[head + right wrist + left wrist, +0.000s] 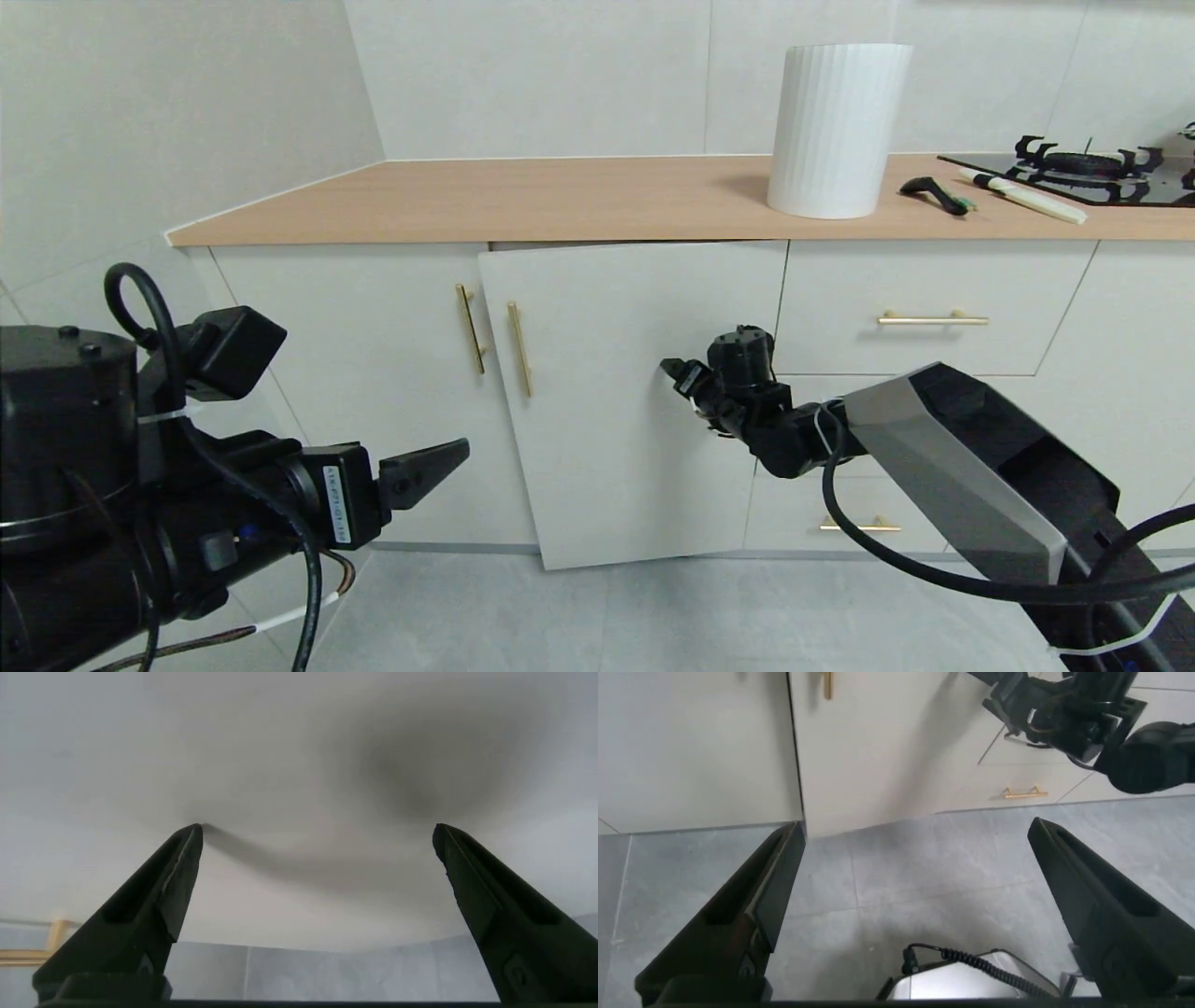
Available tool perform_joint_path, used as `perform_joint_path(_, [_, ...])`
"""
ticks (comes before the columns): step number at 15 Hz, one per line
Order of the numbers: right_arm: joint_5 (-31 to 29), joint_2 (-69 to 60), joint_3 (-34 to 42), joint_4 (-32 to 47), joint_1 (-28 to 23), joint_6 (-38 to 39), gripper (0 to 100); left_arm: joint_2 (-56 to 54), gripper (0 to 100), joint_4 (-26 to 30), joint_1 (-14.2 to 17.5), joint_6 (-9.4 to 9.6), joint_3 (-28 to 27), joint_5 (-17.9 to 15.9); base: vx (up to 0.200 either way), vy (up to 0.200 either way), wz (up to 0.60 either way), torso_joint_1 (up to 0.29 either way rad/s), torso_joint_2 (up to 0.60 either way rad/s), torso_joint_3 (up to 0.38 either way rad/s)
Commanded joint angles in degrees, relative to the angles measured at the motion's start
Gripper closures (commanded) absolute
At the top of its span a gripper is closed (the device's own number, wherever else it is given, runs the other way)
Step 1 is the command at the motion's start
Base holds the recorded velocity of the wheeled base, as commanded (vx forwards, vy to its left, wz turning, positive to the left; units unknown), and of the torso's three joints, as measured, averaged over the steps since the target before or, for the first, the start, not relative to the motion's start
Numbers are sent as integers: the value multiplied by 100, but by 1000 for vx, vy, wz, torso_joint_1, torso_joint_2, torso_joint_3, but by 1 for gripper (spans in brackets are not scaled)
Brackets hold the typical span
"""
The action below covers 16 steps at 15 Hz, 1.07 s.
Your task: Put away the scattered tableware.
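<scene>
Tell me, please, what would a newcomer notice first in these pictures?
Probably the cabinet door, standing ajar under the wooden counter, with the right claw open just in front of its face. Next, the tall white ribbed container standing on the counter, near the gas stove.

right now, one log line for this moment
right gripper open at ajar cabinet door | left gripper open, low over floor | white container on counter

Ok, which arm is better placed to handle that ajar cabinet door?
Right, probably: the right gripper is open, close up to the cabinet door, while the left gripper hangs low over the floor, apart from it.
</scene>
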Motion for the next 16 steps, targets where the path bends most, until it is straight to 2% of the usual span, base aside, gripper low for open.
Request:
perform_joint_path(1, [-5,121,-179,13,-23,47,0,9,0,-6,-2,-3,0,1,0,0,0,0,0,0])
perform_joint_path(6, [-216,376,-792,558,-93,82,0,9,0,3,-2,-3,0,10,0,0,0,0,0,0])
perform_joint_path(16, [-181,385,-792,575,-199,126,0,27,0,3,-2,-3,0,10,0,0,0,0,0,0])
